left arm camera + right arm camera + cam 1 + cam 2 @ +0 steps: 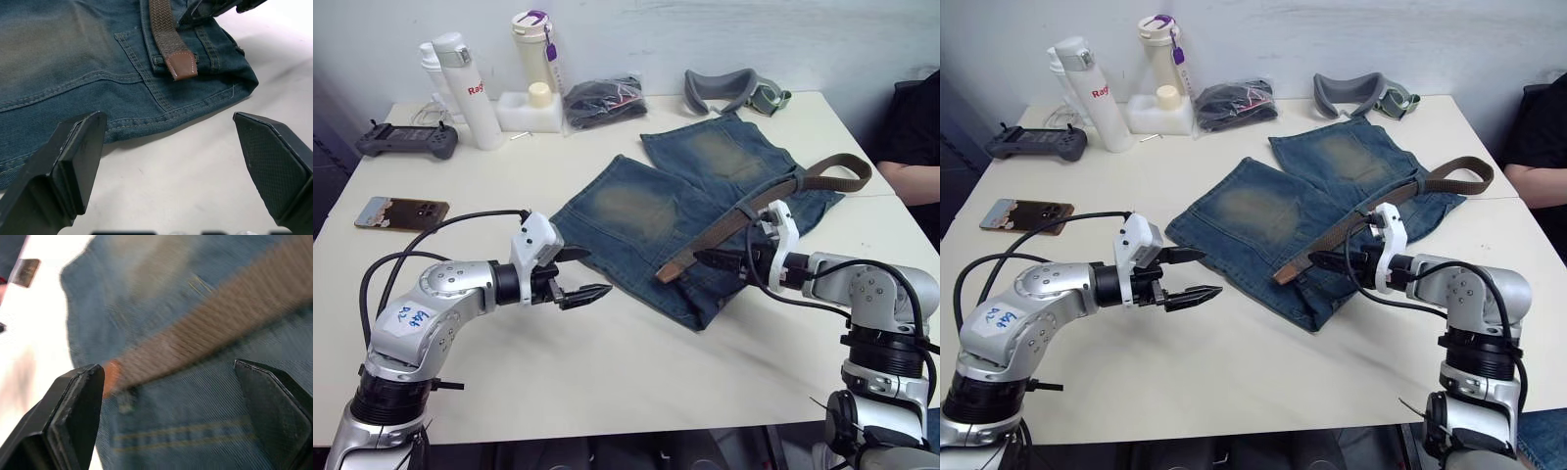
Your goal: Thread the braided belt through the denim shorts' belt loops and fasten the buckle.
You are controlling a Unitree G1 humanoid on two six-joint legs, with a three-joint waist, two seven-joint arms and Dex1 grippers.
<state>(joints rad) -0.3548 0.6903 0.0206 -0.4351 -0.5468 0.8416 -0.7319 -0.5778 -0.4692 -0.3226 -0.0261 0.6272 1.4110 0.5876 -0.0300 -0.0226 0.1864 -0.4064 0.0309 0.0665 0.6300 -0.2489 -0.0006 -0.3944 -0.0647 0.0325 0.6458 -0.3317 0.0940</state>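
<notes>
1. Head camera: my left gripper hangs over bare table just off the near left edge of the denim shorts, fingers spread wide and holding nothing. My right gripper sits over the near corner of the shorts, its black fingers pointing at the reddish-brown tip of the braided belt. The belt runs along the waistband from that tip toward the far right, where it curls back in a loop beyond the cloth. The shorts lie flat, legs pointing to the far side. Further back stand a white bottle, a game controller, a black bundle in a bag and a grey neck pillow; a phone lies to my left. A person's arm rests at the right edge.

2. Left wrist: my fingers stand far apart, empty, above the table; the belt's leather tip lies on the waistband beside a belt loop.

3. Right wrist: my fingers are wide, empty, straddling the belt over the denim.
</notes>
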